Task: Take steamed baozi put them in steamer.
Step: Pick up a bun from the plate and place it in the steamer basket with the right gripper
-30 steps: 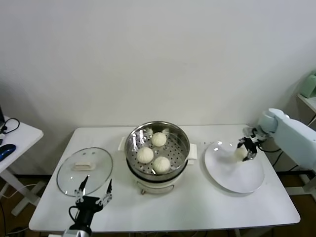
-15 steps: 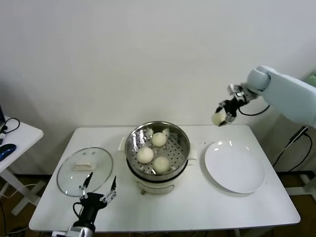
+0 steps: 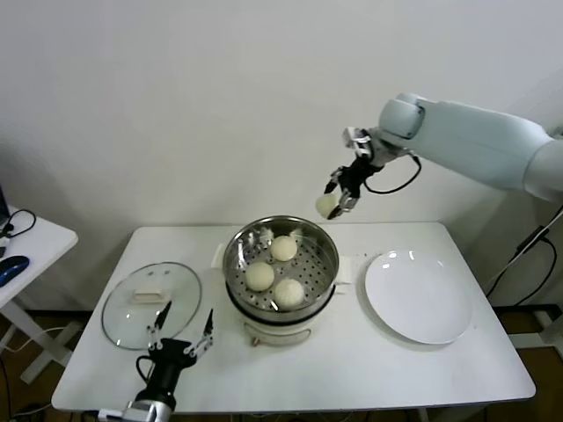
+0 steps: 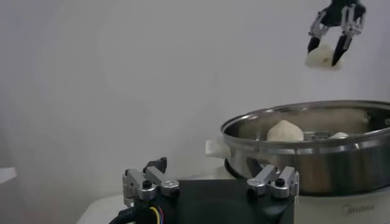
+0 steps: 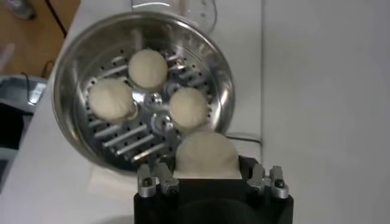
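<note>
The steel steamer [image 3: 327, 264] stands at the table's middle on its white cooker base, with three cream baozi [image 3: 259, 276] on its perforated floor. My right gripper [image 3: 337, 199] is shut on a fourth baozi [image 3: 325, 206] and holds it high in the air, above the steamer's far right rim. The right wrist view shows that baozi [image 5: 206, 156] between the jaws with the steamer [image 5: 70, 79] below. My left gripper [image 3: 180, 338] is open and empty, low at the table's front left, near the steamer; the left wrist view shows the held baozi [image 4: 323, 56] above the steamer [image 4: 317, 119].
A round glass lid [image 3: 119, 316] lies on the table to the left of the steamer. A flat white plate [image 3: 418, 299] lies empty to its right. A small side table [image 3: 26, 242] with cables stands at the far left.
My right gripper lifted the baozi off the white plate and carried it up and left, to above the steamer's far right rim. The left gripper barely shifted.
</note>
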Available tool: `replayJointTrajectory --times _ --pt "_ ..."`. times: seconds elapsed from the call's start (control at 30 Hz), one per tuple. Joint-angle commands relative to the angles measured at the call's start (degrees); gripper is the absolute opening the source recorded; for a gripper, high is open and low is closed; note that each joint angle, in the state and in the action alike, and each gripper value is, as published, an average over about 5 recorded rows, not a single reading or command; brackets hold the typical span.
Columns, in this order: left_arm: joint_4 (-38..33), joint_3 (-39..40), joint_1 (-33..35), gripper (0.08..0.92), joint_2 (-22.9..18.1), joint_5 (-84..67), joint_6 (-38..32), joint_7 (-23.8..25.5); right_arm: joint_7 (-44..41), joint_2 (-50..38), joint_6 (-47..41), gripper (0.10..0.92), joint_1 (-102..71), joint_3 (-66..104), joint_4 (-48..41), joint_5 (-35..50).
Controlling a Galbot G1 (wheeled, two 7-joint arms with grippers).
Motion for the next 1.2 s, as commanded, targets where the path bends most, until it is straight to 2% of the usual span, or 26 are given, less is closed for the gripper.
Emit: replayJointTrajectory --times 0.03,0.27,0.87,1.2 --pt "-0.09 0.57 -0.12 0.823 0.39 0.05 0.02 -0.27 3.09 4.78 -3.93 0.678 3.11 -9.24 8.63 8.17" --pt "-0.18 1.34 -0.79 0.823 1.03 0.22 0.49 -0.41 4.13 5.19 -4.21 0.674 0.46 -10.03 9.68 6.57" --pt "0.80 1.16 -0.81 0.823 0.97 -0.10 0.12 -0.39 3.42 9.98 -2.94 0.670 -5.44 -10.00 1.74 2.31" --pt "1.43 3.20 -2.35 0.823 1.00 0.51 0.71 -0.50 3.53 9.64 -2.56 0.672 -6.19 -10.47 0.89 0.96"
